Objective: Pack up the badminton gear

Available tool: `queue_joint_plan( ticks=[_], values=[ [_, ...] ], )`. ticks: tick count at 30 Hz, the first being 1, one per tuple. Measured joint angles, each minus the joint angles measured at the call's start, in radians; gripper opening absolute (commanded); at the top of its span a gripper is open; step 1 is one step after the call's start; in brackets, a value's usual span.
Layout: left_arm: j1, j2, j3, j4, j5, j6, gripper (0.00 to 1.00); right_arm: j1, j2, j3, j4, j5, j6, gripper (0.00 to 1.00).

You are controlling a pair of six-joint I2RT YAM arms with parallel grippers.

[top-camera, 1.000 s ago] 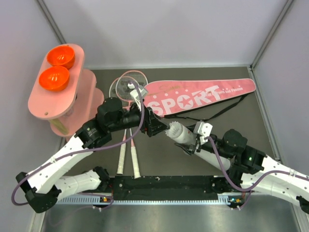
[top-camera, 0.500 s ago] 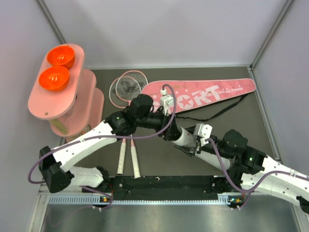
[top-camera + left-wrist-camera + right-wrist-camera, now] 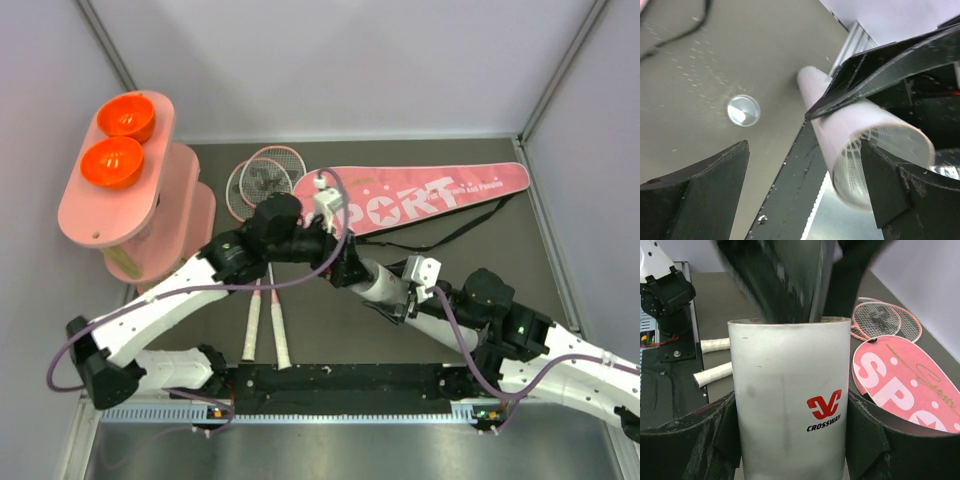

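My right claw [image 3: 790, 432] pinches the Crossway tube [image 3: 790, 370]. My left claw [image 3: 807, 167] is spread at its mouth, with a shuttlecock [image 3: 856, 150] just inside. If I knock the rim, it could spill.

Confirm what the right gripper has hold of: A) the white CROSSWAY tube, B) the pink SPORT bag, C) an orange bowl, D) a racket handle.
A: in the right wrist view the white CROSSWAY tube stands clamped between the two black fingers of the right gripper, while the rackets and the pink SPORT bag lie loose beyond it.
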Motion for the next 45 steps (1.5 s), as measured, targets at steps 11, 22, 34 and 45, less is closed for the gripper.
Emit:
queue_joint_plan(
  ticks=[11, 22, 34, 45],
  values=[
    [0.165, -0.427, -0.042, -0.042, -0.463, -0.062, 0.88, 0.000, -0.041, -0.012, 0.012, 0.087, 0.000, 0.38],
    [0.141, 0.024, -0.152, -0.058, -0.340, -0.126, 0.59, 0.000, -0.223, -0.050, 0.017, 0.204, 0.009, 0.38],
    [-0.113, 0.524, 0.035, -0.048, -0.328, -0.148, 0.44, 0.000, -0.314, -0.059, -0.003, 0.237, 0.037, 0.37],
    [-0.233, 0.685, 0.162, 0.049, -0.325, -0.140, 0.32, 0.000, -0.383, -0.055, -0.053, 0.271, 0.039, 0.36]
  ],
)
